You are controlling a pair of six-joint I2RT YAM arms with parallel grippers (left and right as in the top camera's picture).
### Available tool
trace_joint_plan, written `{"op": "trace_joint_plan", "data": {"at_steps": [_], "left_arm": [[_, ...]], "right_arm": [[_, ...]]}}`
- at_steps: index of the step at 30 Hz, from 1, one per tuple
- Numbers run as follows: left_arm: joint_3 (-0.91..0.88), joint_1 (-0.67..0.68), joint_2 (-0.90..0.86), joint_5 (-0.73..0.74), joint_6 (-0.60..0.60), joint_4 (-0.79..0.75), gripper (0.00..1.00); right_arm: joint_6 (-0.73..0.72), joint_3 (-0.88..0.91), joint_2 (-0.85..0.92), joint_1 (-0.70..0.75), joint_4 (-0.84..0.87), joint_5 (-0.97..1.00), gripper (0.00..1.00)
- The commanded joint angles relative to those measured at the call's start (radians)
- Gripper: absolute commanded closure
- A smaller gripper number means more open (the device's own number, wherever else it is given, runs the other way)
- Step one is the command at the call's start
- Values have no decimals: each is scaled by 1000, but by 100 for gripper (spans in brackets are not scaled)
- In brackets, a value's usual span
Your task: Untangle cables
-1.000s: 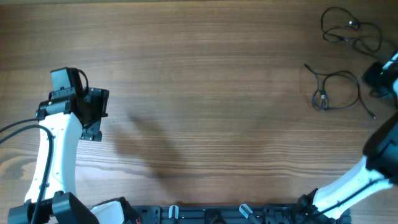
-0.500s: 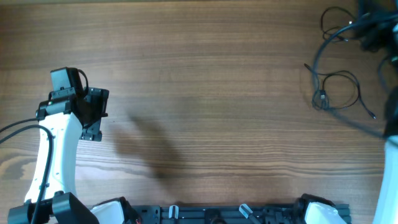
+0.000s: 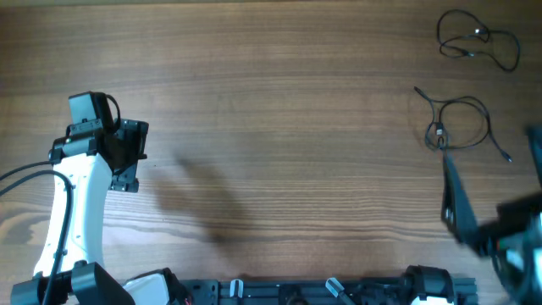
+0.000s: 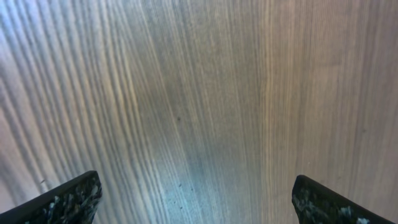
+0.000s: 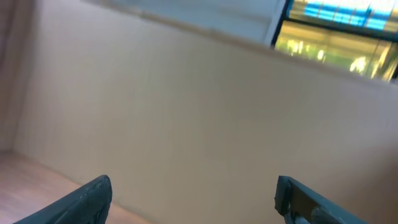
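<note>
Two cables lie apart on the wooden table [image 3: 296,127] at the far right. One cable [image 3: 478,42] is a loose thin black loop in the top right corner. The other cable [image 3: 457,123] is a smaller loop with a plug end just below it. My right arm [image 3: 487,224] is a dark blur at the bottom right, away from both. The right gripper [image 5: 193,199] is open and holds nothing; its view is tilted up at a beige wall. The left gripper [image 3: 129,161] is far left, and in its wrist view the left gripper [image 4: 196,202] stands open over bare wood.
The left arm [image 3: 72,220] rises from the front left edge. A black mounting rail [image 3: 322,292] runs along the front edge. A window [image 5: 339,37] shows in the right wrist view.
My right arm swung from the cables at the far right down to the bottom right corner, and its jaws opened. Both cables lie on the table. The left arm has not moved.
</note>
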State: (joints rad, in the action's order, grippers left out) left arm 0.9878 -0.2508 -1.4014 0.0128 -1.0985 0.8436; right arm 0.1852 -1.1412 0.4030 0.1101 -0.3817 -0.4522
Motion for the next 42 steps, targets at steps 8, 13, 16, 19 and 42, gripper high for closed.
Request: {"op": "trace_joint_plan", "data": {"at_steps": [8, 13, 16, 19, 42], "left_arm": [[0, -5, 10, -3, -10, 2, 0], [0, -5, 10, -3, -10, 2, 0], [0, -5, 10, -3, -10, 2, 0], [0, -5, 10, -3, -10, 2, 0], [0, -5, 10, -3, -10, 2, 0]], "right_arm": [[279, -138, -385, -67, -149, -8, 7], [401, -237, -398, -67, -161, 32, 0], [421, -282, -398, -75, -161, 41, 0], [523, -290, -397, -79, -131, 41, 0], [-137, 1065, -396, -76, 514, 58, 1]]}}
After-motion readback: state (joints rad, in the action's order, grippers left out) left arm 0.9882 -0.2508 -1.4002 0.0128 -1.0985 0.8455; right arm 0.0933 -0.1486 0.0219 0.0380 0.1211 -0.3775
